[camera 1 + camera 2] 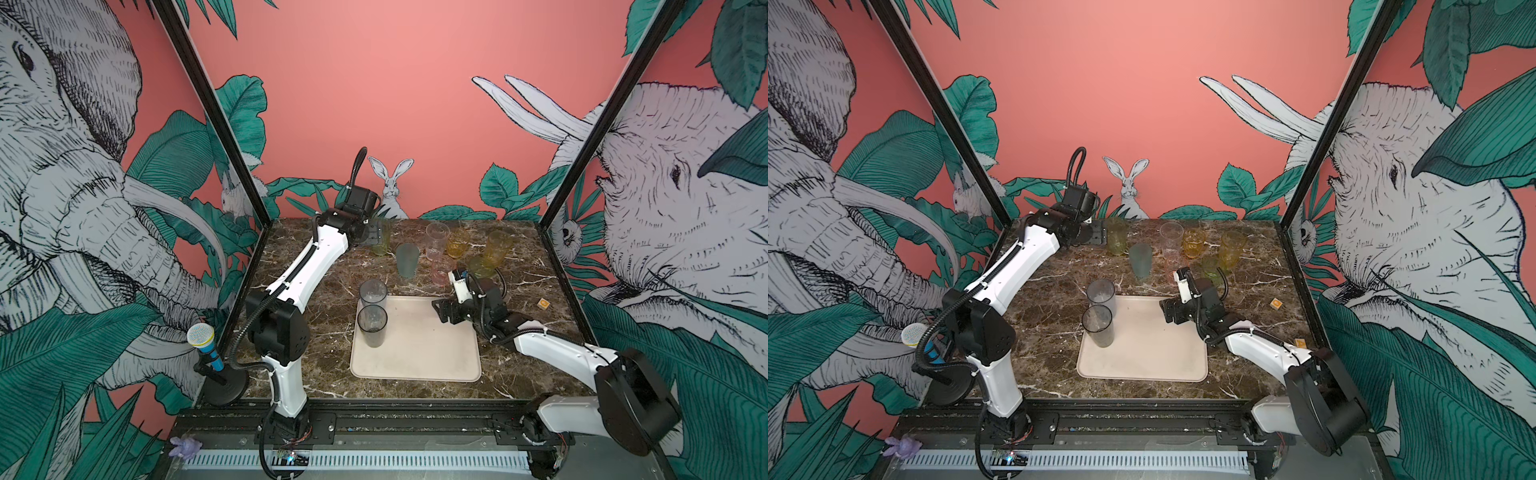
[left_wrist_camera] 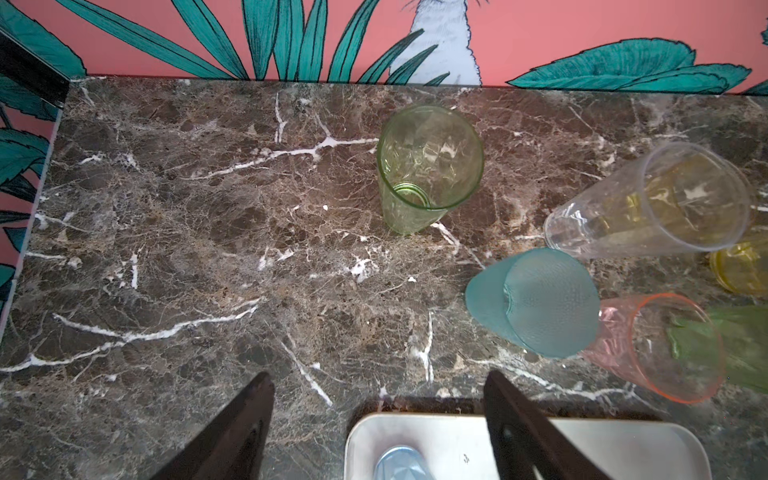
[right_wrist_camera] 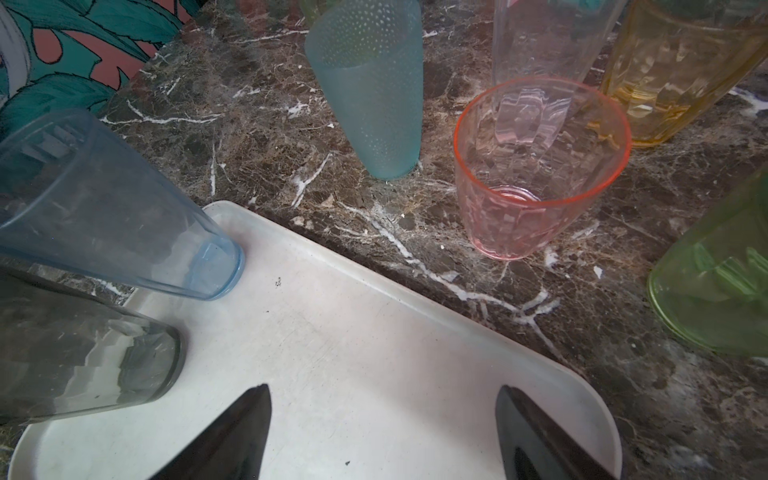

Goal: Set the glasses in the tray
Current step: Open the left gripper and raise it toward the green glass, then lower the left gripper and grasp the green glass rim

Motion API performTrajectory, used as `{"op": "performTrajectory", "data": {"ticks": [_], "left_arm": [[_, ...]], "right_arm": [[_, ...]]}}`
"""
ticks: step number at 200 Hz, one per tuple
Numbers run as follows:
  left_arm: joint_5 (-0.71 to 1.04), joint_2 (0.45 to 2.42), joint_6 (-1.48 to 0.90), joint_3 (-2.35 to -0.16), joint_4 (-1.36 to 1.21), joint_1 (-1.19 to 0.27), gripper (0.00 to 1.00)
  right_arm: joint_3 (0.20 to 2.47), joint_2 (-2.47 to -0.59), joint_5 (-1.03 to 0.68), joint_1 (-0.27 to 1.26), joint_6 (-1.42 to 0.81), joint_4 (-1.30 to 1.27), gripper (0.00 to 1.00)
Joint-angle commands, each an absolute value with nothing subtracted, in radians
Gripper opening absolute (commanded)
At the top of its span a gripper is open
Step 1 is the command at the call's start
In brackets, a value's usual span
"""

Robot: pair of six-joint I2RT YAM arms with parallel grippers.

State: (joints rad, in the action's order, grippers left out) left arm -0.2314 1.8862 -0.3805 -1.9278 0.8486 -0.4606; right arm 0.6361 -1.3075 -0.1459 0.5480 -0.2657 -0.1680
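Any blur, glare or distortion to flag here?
Both top views: even light, no hard shadows, frame posts splay outward, wide-angle look. Left wrist view: teal glass sharp, pink glass stretched at the edge. Right wrist view: smoky glass close and soft.

A small orange block lies near the marble table's right edge; a microphone (blue-handled) stands off its front-left corner.
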Motion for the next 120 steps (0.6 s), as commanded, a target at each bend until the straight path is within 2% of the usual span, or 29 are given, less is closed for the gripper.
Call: {"op": "performTrajectory", "data": {"ticks": [1,60,120], "left_arm": [[-0.258,1.915,-0.377,-2.000,0.825,-0.450,0.81],[-0.238,2.038,-0.389,-2.149,0.844,-0.428,0.80],[-0.229,2.164,-0.446,-2.295,0.865,-0.400,0.74]], "right_arm": [[0.624,-1.285,-0.141,0.553,-0.275,-0.214,0.87],[0.625,-1.288,-0.150,0.554,-0.281,-0.213,0.87],[0.627,-1.278,-0.145,0.554,-0.276,-0.206,0.87]]}}
